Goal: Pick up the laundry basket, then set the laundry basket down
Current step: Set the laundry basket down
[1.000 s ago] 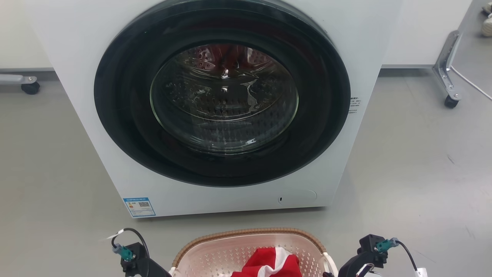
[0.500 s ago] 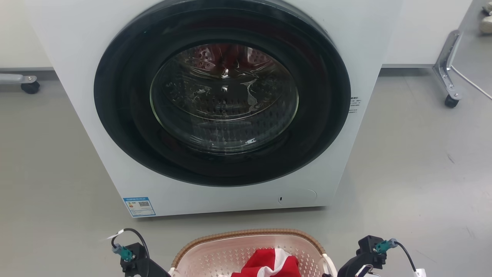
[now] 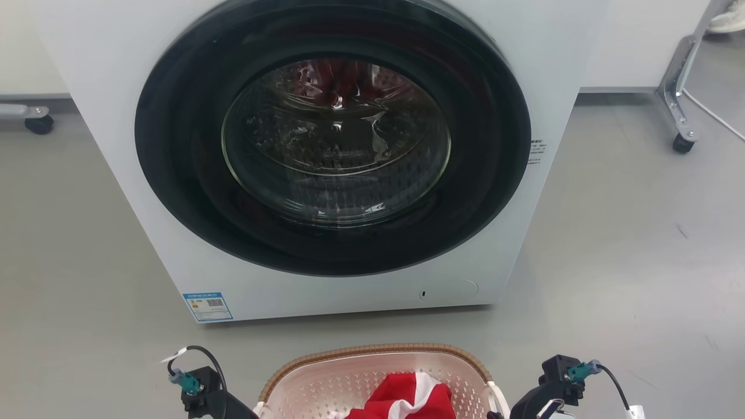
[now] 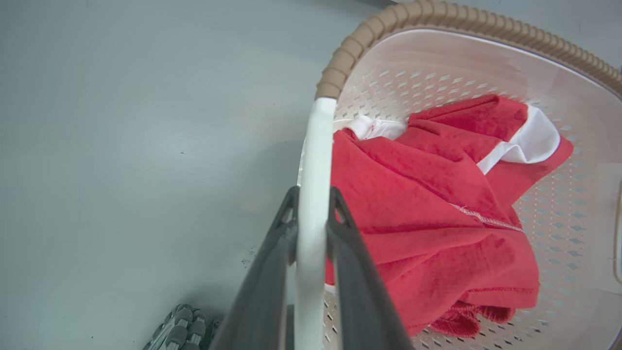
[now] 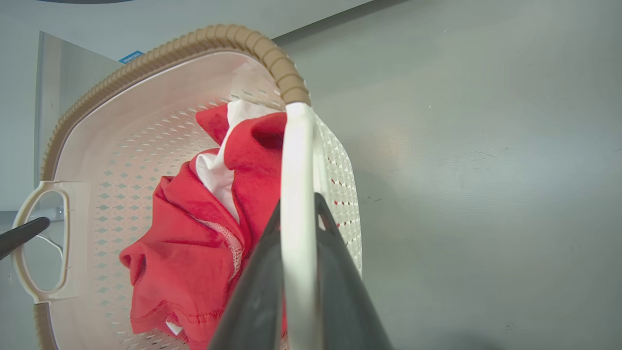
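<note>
My left gripper (image 4: 313, 194) is clamped on the white left handle (image 4: 313, 141) of the laundry basket (image 4: 437, 12), one dark finger on each side of the bar at the bottom centre of the left wrist frame; my right gripper (image 5: 297, 204) is closed the same way on the white right handle (image 5: 294, 155) at the bottom centre of the right wrist frame; so the basket sits between my two arms, at the bottom centre of the head frame, and I cannot tell whether its base touches the floor (image 3: 640, 233). Inside it a red garment (image 4: 427, 209) with white trim lies bunched toward the middle, loose, not pinned under either finger. Beyond the brown woven-look rim (image 3: 378, 350) there is a strip of bare grey floor; then comes the white washing machine (image 3: 559, 64) with its round dark door (image 3: 332, 139) shut, across the upper part of the head frame. I judge the step to be the carry between lift and set-down; to do it well I should move both arms together and level, so that neither handle twists in its grip and the garment does not slide out; I should stay short of the machine's front; I should lower until the base sits flat on the floor, and only then let the fingers part.
</note>
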Robot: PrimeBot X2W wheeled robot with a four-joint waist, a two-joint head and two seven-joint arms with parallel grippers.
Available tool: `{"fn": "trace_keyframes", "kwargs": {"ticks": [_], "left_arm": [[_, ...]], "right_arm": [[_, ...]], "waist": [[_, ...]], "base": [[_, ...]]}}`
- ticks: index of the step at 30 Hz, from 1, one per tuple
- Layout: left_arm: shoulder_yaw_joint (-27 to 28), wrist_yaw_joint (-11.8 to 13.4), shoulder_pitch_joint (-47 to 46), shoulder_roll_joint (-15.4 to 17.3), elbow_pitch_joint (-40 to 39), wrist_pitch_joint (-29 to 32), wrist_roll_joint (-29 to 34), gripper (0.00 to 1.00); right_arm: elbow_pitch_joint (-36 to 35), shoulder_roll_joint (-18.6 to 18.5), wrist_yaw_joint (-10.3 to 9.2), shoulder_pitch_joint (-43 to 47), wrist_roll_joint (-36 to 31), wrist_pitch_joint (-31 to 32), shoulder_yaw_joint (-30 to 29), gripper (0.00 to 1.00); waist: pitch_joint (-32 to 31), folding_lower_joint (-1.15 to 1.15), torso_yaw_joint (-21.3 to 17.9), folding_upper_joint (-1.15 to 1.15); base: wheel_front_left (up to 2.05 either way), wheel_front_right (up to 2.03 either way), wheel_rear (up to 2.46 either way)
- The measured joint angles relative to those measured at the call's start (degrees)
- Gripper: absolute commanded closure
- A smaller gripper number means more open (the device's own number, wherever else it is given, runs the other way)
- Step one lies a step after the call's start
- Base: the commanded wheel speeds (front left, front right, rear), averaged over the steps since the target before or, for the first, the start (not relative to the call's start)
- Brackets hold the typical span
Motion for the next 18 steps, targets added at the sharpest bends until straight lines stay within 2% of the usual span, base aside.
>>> {"fn": "trace_keyframes", "kwargs": {"ticks": [11, 18], "left_arm": [[0.2, 0.0, -0.3, 0.0, 0.0, -2.5, -0.3, 1.00], [0.2, 0.2, -2.7, 0.1, -0.5, -4.7, -0.2, 1.00]], "right_arm": [[0.2, 0.0, 0.00, -0.5, 0.3, -2.2, 0.5, 1.00], [0.0, 0.0, 0.00, -4.1, 0.1, -3.8, 0.9, 1.00]], "waist": [[3.3, 0.00, 0.1, 0.00], [7.1, 0.00, 0.2, 0.00]], "base": [[0.00, 0.00, 0.00], [0.00, 0.00, 0.00]]}}
